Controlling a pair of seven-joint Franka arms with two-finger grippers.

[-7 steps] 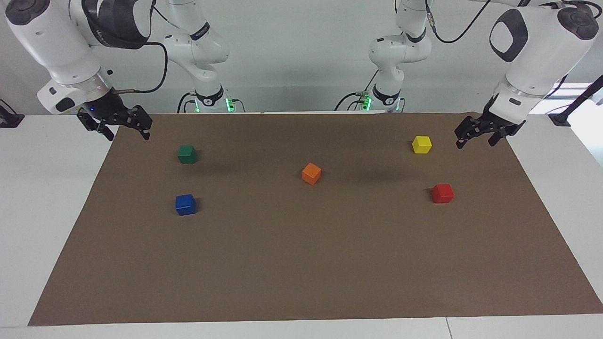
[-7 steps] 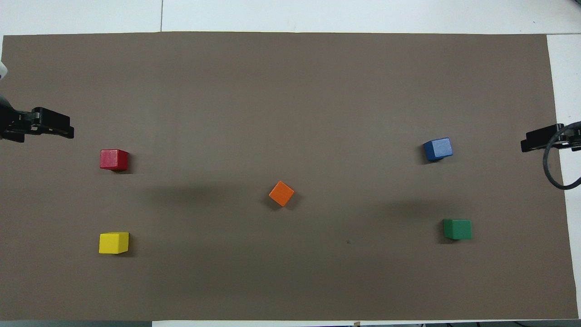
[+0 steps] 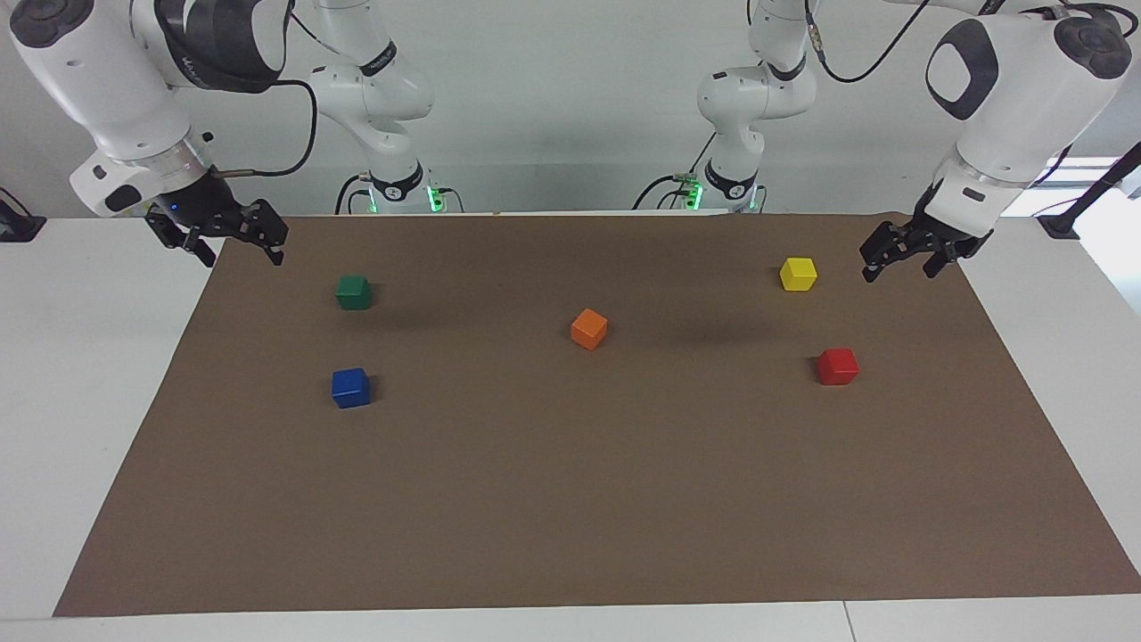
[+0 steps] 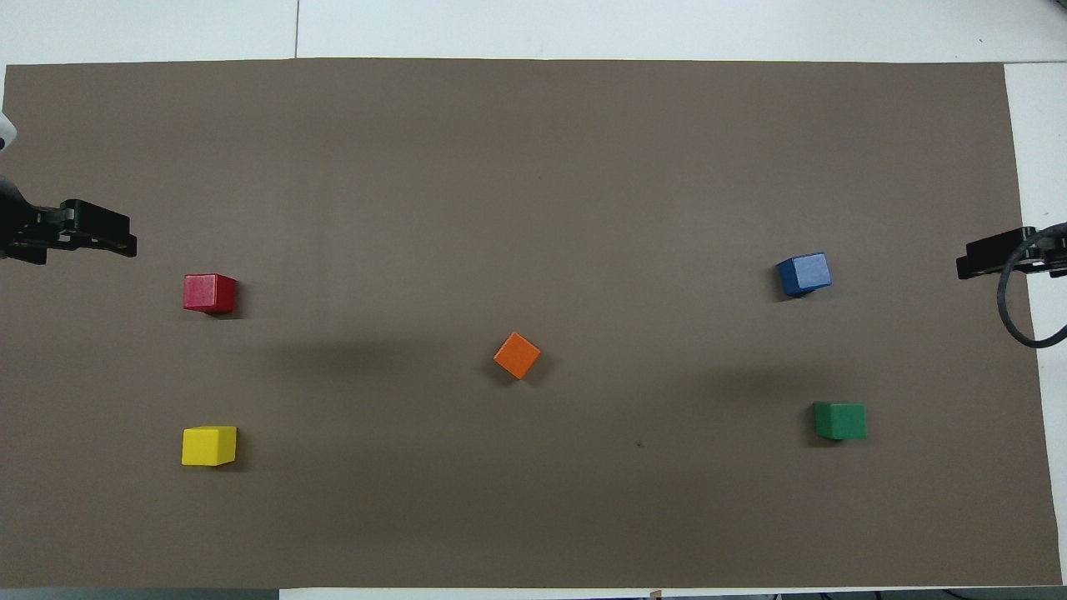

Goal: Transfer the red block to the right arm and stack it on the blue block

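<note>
The brown mat [image 3: 570, 499] is covering most of the white table [image 3: 98, 428], and both arms are hanging above its ends with nothing in their grasp.

The right arm [image 3: 107, 98], the one with a small blue light by its wrist, is holding the right gripper [image 3: 233, 250] in the air over the mat's edge at its own end of the table. Its fingers are standing wide apart and empty. The left gripper [image 3: 898, 263] is hovering over the mat's edge at the left arm's end, its fingers likewise spread wide and empty, though from the overhead view only its tips [image 4: 100, 233] are showing, so the spread is harder to judge there.

The red block [image 3: 838, 366] is sitting on the mat below and just inward of the left gripper, well clear of its fingers. The yellow block [image 3: 798, 274] is lying farther from the same gripper, past the red one. The blue block [image 3: 351, 388] is resting on the mat at the right arm's end, some way inward of the right gripper, with the green block [image 3: 354, 292] lying farther from that gripper. The orange block [image 3: 589, 329] is sitting turned at an angle roughly midway between the two grippers.
</note>
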